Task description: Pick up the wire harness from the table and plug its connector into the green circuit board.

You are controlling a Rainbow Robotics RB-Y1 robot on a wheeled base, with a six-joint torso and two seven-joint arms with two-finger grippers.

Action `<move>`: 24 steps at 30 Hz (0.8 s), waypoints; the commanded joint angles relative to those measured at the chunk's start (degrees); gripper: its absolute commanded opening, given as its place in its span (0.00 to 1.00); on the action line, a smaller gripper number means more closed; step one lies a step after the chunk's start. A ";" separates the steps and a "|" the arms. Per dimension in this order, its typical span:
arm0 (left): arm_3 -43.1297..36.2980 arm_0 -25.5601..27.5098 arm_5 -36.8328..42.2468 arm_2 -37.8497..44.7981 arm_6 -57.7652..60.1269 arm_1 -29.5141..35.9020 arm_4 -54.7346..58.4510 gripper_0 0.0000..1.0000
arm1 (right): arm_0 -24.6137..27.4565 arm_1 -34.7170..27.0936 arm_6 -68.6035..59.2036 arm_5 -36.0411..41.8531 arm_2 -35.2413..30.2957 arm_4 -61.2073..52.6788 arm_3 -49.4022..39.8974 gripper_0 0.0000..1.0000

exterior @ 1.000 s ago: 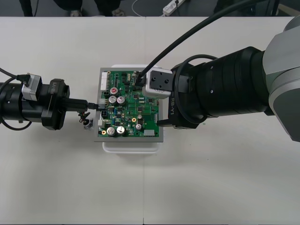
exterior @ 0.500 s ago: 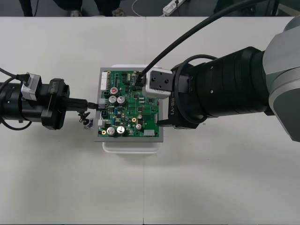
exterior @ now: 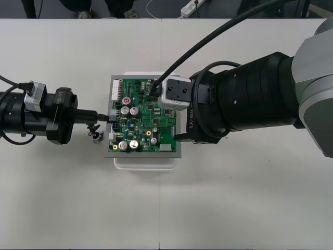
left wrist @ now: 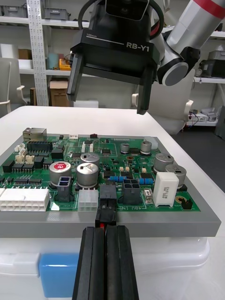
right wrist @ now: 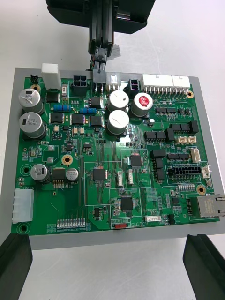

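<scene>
Both left gripper (left wrist: 107, 233) fingers clamp plug (left wrist: 107, 214) at green board's (exterior: 151, 125) edge socket (left wrist: 107, 192); push straight, level. Right gripper (left wrist: 110, 99) hovers open.

soft, even light falls from above on the pale table (exterior: 78, 198), bright without harsh glare. the right arm (exterior: 250, 99) casts only a faint, soft-edged shadow near the white base (exterior: 145, 164). on the green circuit board (right wrist: 93, 154) the metal capacitor tops (right wrist: 119, 99) catch small highlights. the left gripper (left wrist: 107, 232) reads as flat black, its plug (left wrist: 107, 213) barely separable from the fingers (left wrist: 119, 262).
</scene>
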 commanded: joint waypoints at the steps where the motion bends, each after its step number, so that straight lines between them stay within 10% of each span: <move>1: -1.45 -2.50 -1.90 -0.68 -1.93 -1.62 -0.41 0.00 | 0.39 0.90 -1.06 0.09 -0.10 -0.62 -1.69 0.94; 24: -1.36 -2.41 -1.90 -0.59 -2.37 -2.50 -1.20 0.00 | 0.39 0.90 -6.51 0.09 -0.19 -1.59 -1.60 0.94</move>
